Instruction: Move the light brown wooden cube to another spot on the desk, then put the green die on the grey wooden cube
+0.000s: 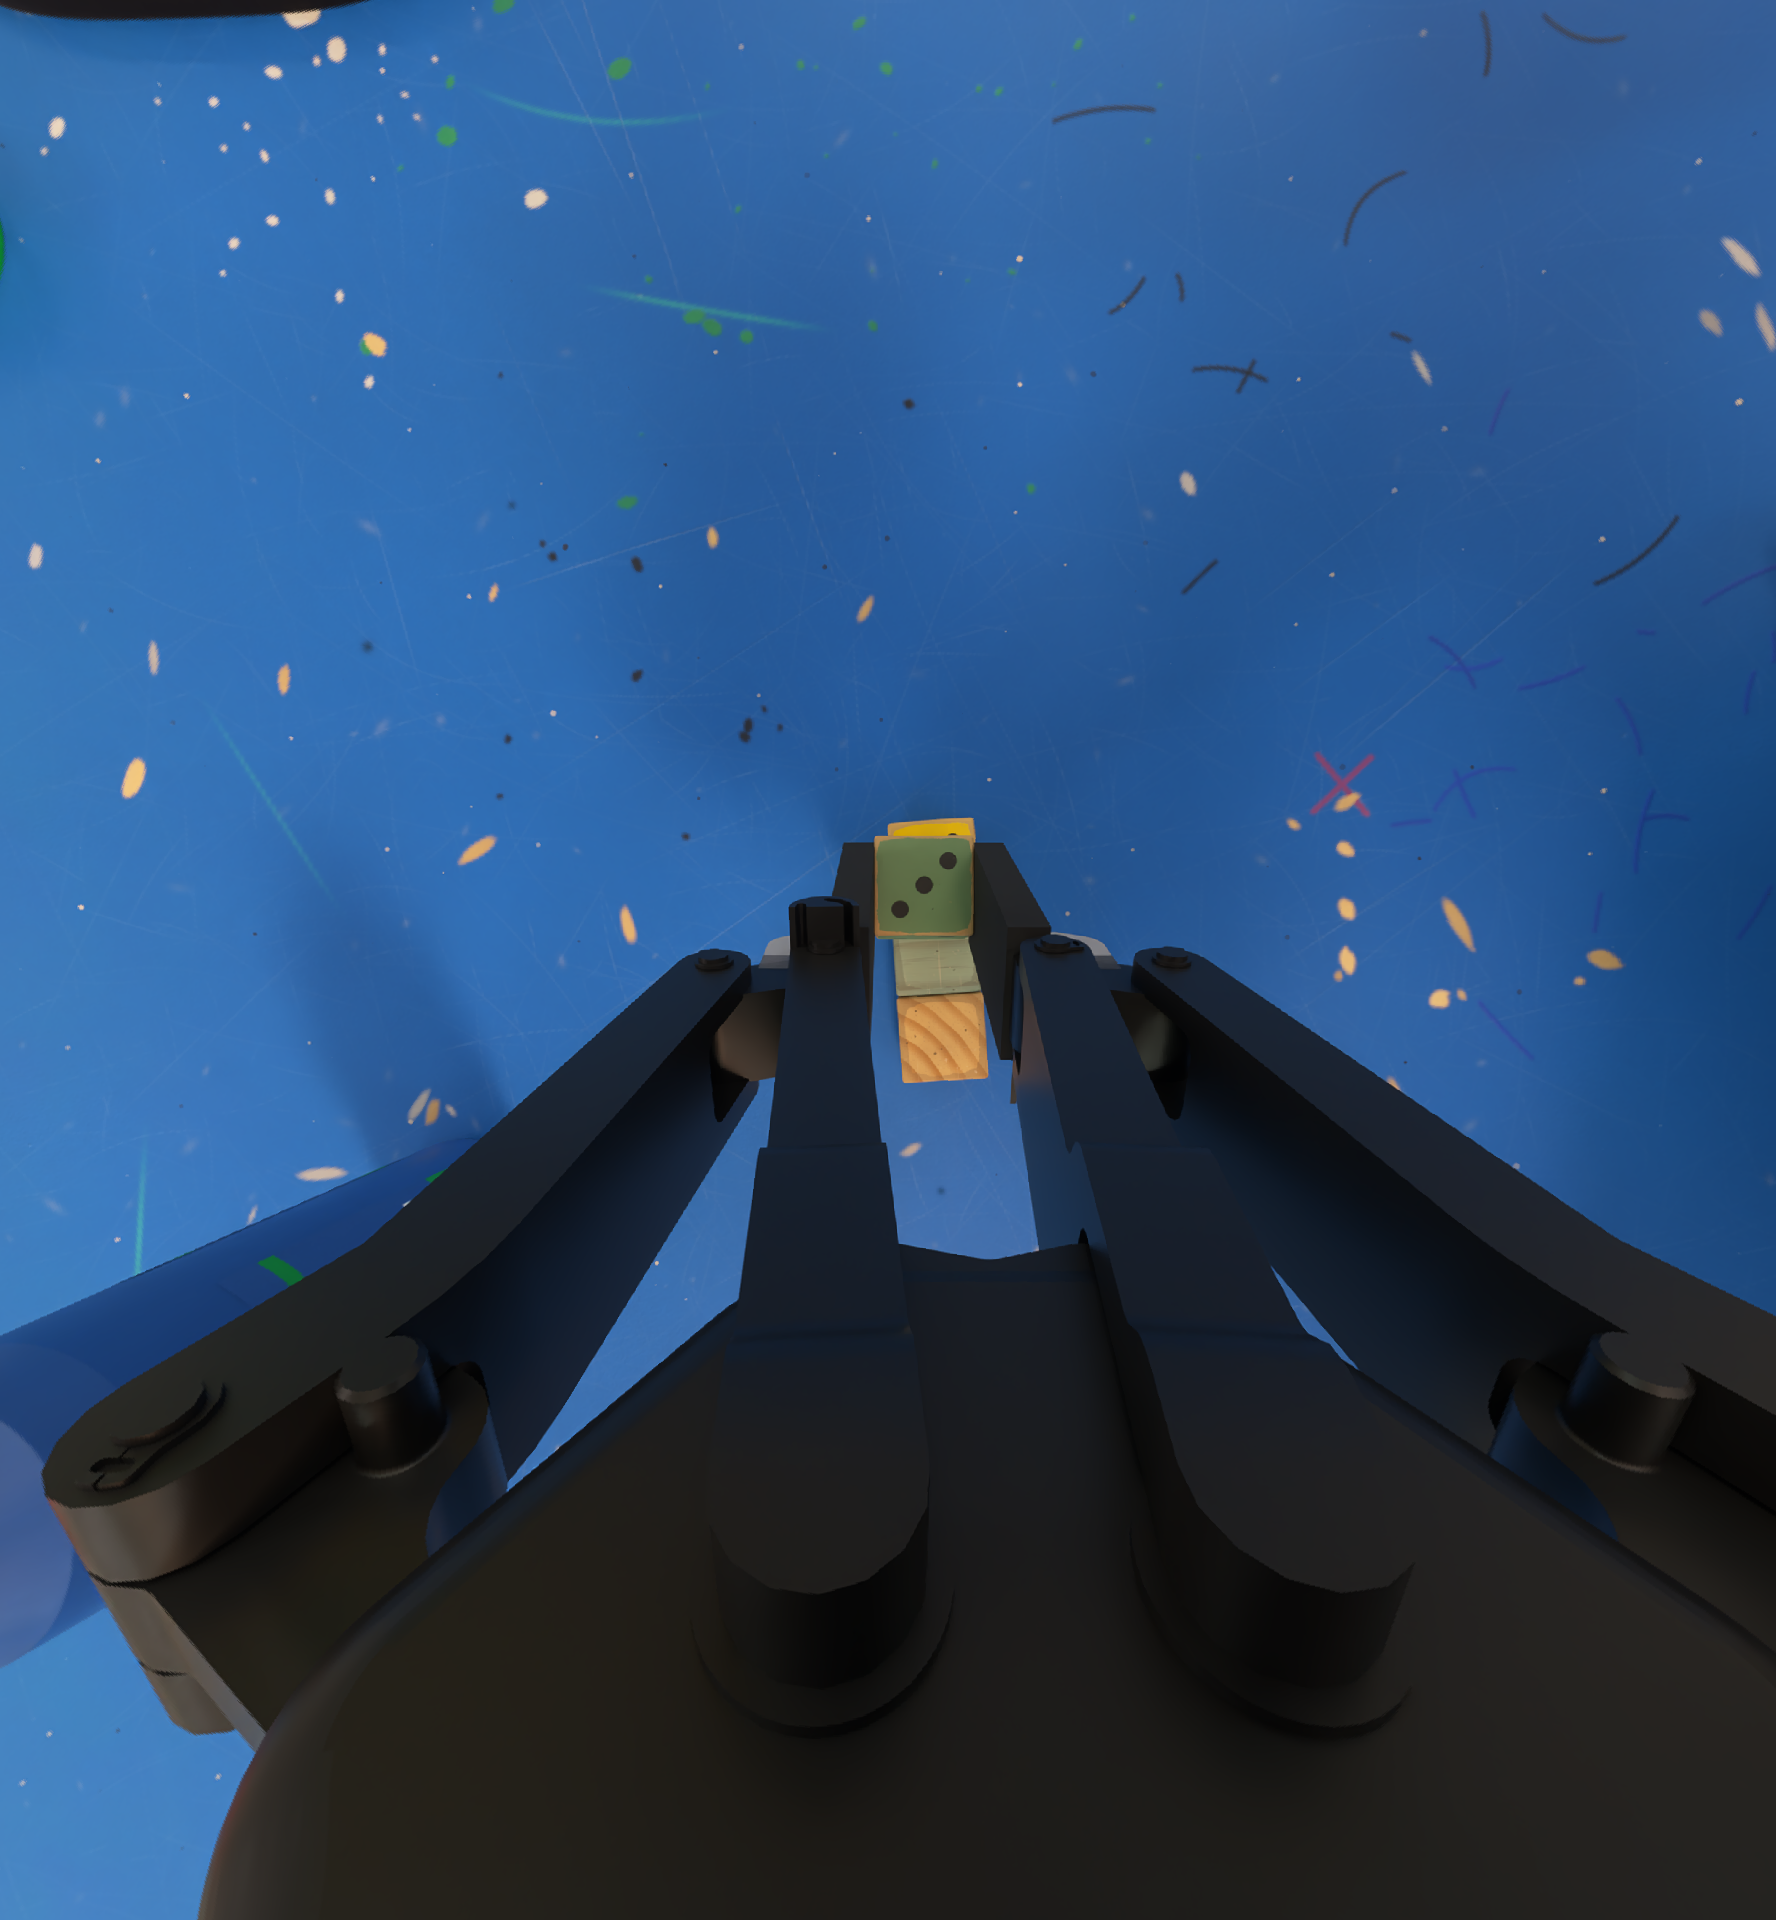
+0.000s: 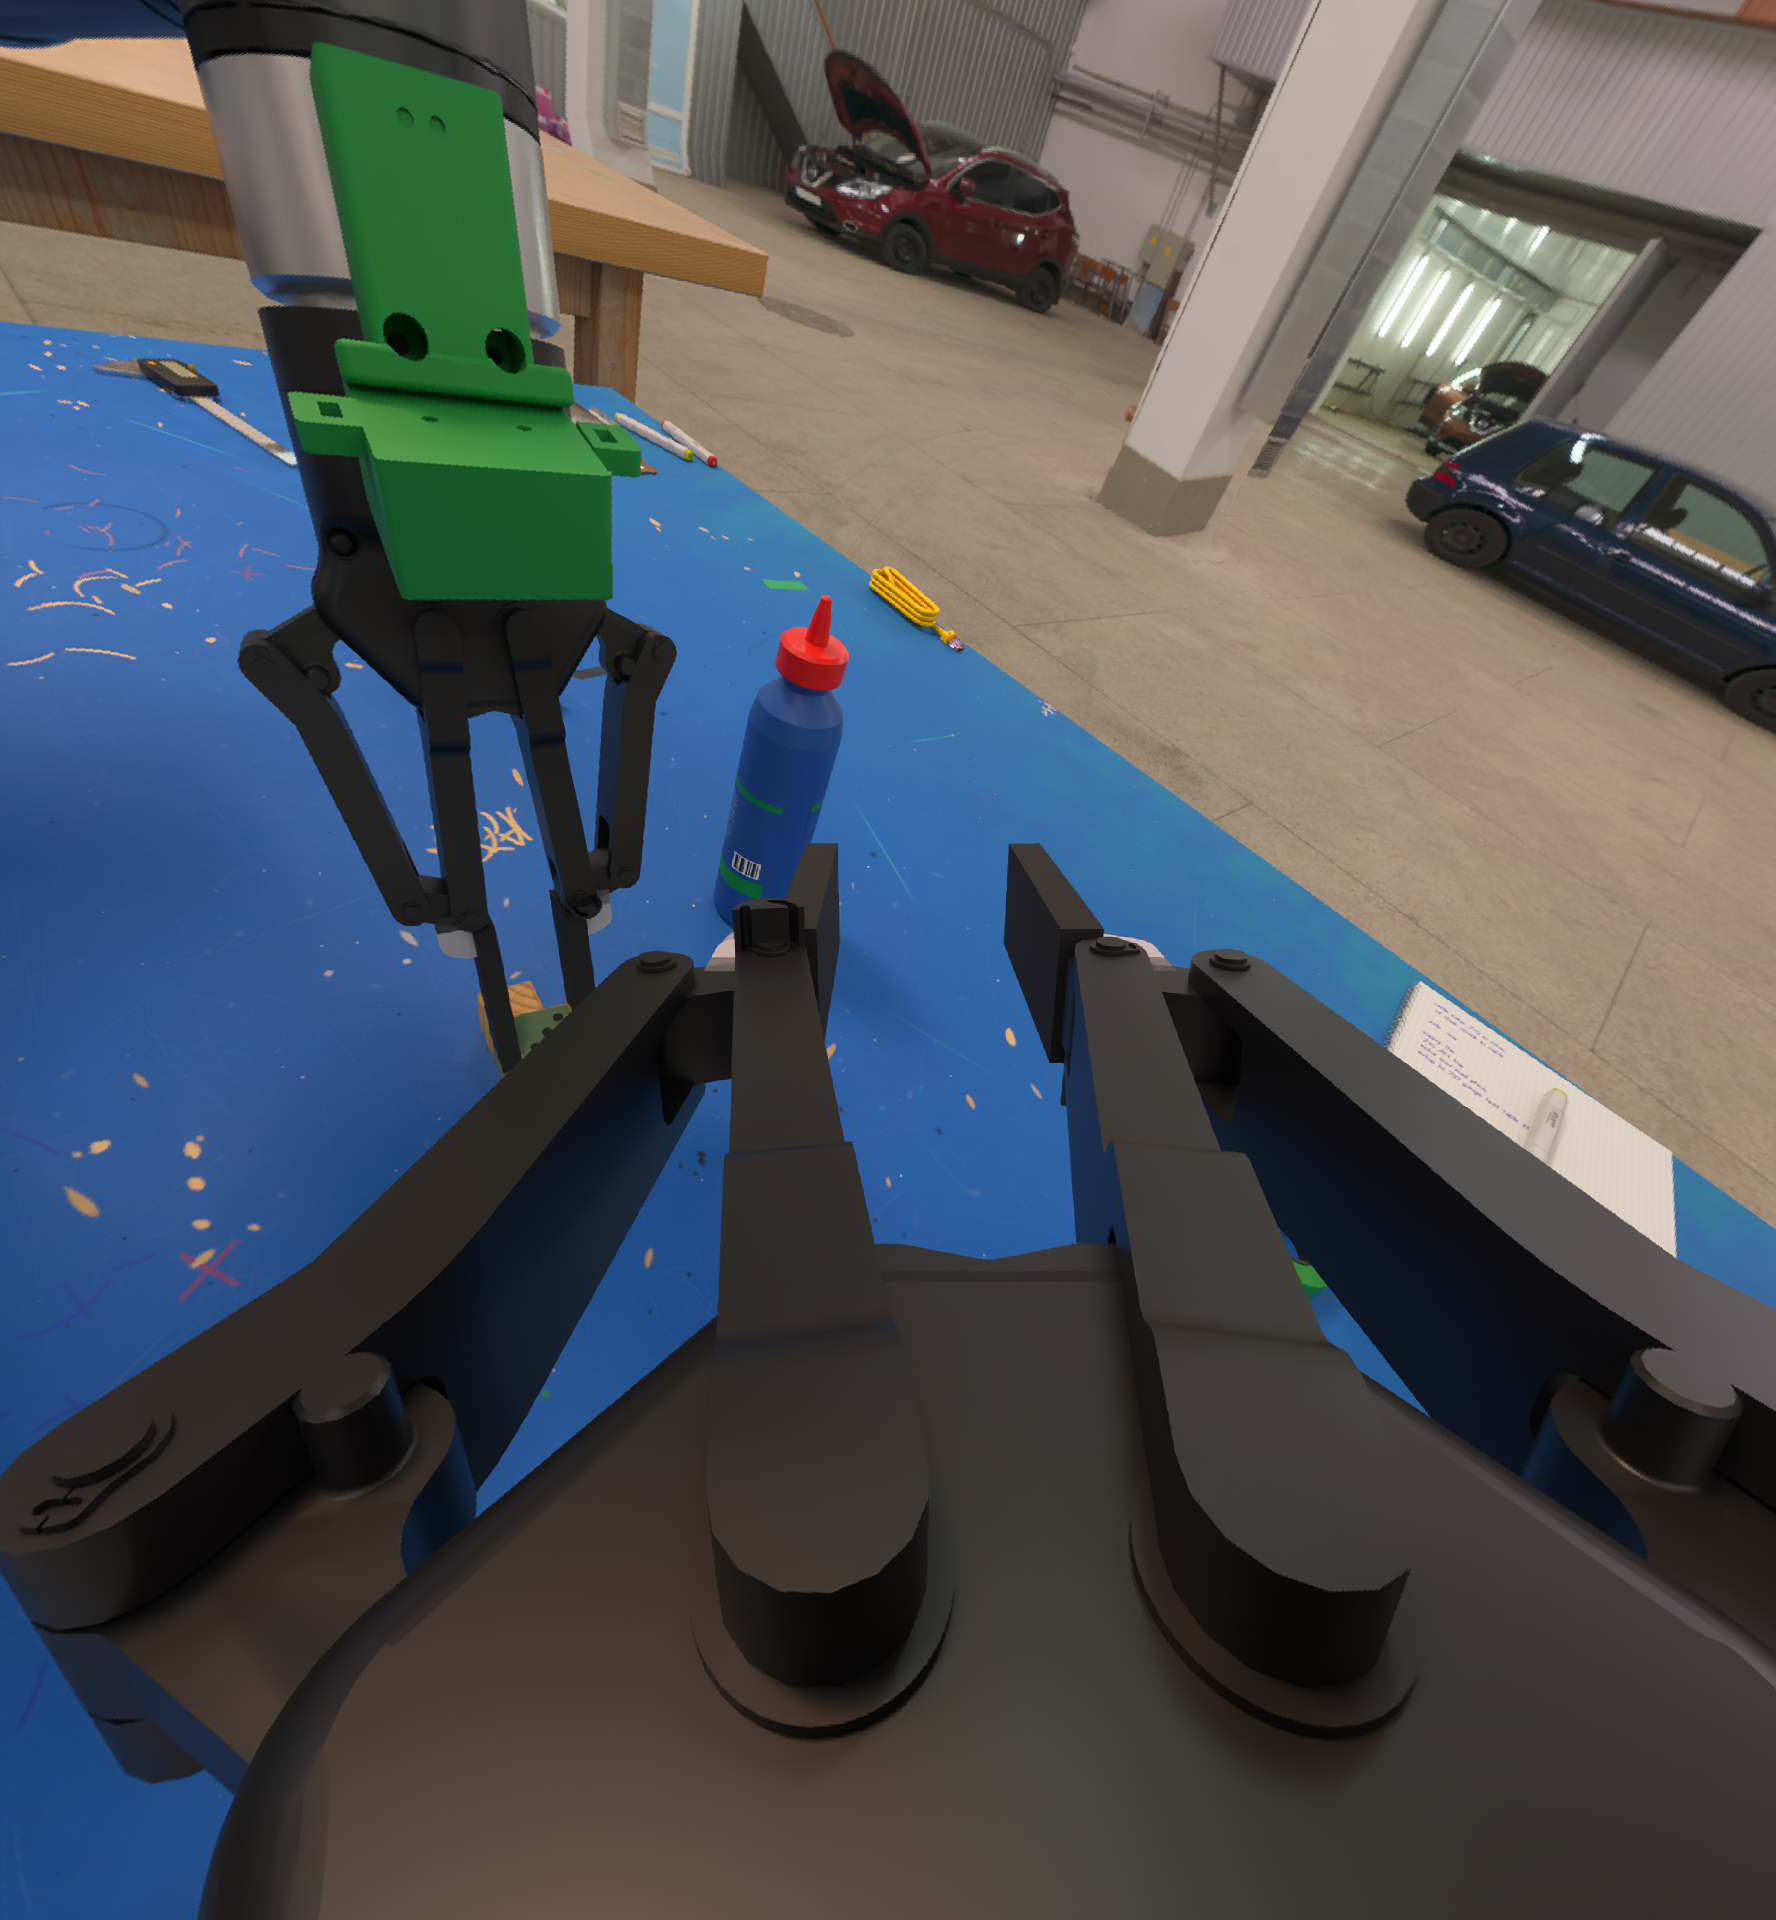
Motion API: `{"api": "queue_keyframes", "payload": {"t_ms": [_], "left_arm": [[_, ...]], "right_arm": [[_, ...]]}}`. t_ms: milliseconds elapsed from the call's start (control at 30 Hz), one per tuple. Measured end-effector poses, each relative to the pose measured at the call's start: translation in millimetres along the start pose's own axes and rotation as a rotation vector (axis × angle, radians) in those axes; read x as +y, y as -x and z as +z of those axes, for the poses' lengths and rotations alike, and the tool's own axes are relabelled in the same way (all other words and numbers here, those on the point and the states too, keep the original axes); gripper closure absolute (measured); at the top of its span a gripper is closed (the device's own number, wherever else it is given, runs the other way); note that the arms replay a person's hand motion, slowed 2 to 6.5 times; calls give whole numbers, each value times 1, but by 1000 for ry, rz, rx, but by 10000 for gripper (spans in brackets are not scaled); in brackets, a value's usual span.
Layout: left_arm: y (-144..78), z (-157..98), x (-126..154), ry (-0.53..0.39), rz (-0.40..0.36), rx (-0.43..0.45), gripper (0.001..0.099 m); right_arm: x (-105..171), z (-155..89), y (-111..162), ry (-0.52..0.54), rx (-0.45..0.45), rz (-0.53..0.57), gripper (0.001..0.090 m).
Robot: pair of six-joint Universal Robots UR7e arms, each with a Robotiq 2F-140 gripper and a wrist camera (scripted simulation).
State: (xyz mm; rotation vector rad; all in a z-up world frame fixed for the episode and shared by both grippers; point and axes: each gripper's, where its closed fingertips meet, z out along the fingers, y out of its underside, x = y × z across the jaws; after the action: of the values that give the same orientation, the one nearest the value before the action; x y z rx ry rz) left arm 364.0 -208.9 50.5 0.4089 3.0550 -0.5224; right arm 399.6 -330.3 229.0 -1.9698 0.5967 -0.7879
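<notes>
The left gripper clamps the green die, seemingly above the grey wooden cube. The light brown wooden cube sits alongside. The right gripper hangs open, holding nothing, near the desk's edge.

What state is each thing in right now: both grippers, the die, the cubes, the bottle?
Left two-finger gripper: shut on the green die.
Green die with black pips: held between the fingers, three-pip face toward the camera.
Grey wooden cube: on the blue desk, nothing on it.
Light brown wooden cube: on the desk, beside the grey cube.
Right two-finger gripper: open, empty.
Blue bottle with red cap: upright, capped.
</notes>
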Motion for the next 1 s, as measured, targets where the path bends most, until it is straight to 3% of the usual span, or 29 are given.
{"api": "queue_keyframes", "payload": {"t_ms": [1000], "left_arm": [[-1, 4, 1, 14, 7, 15, 751]], "right_arm": [[2, -1, -3, -3, 3, 16, 470]]}}
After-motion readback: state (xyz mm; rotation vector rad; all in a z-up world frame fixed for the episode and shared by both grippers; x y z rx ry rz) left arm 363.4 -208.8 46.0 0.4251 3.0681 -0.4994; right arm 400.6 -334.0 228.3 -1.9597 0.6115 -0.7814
